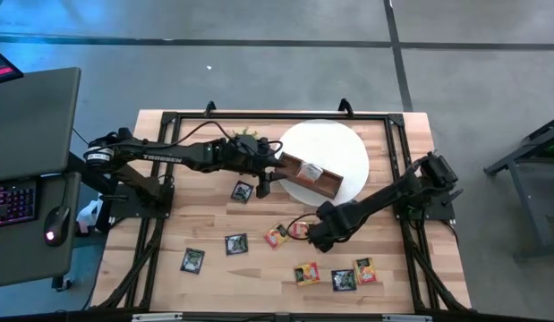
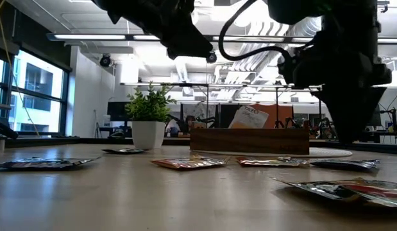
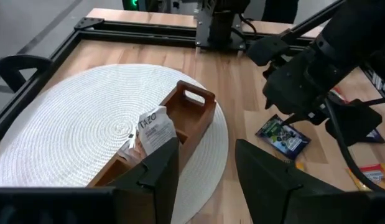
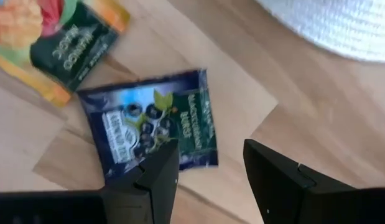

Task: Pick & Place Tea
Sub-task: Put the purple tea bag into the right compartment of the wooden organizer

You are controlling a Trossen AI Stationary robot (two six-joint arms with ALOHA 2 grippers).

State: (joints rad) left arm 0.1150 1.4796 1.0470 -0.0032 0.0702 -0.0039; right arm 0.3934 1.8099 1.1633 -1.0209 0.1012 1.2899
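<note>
Several small tea sachets lie flat on the wooden table: black ones (image 1: 242, 190) (image 1: 236, 243) (image 1: 192, 259) and orange-yellow ones (image 1: 277, 235) (image 1: 306, 273) (image 1: 363, 269). The brown wooden tray (image 1: 314, 176) sits on a round white mat (image 1: 348, 148). A white sachet (image 3: 156, 127) stands tilted inside the tray. My left gripper (image 3: 204, 152) is open and hovers by the tray's left end (image 1: 263, 185). My right gripper (image 4: 208, 152) is open just above a dark blue sachet (image 4: 155, 127), with its fingers over the sachet's near edge. That sachet is mostly hidden in the high view.
A small green potted plant (image 1: 247, 143) stands at the far side, beside the left arm. A black frame (image 1: 259, 116) runs along the table edges. More sachets (image 1: 343, 278) lie toward the near edge. An orange-green sachet (image 4: 61, 43) lies close beside the blue one.
</note>
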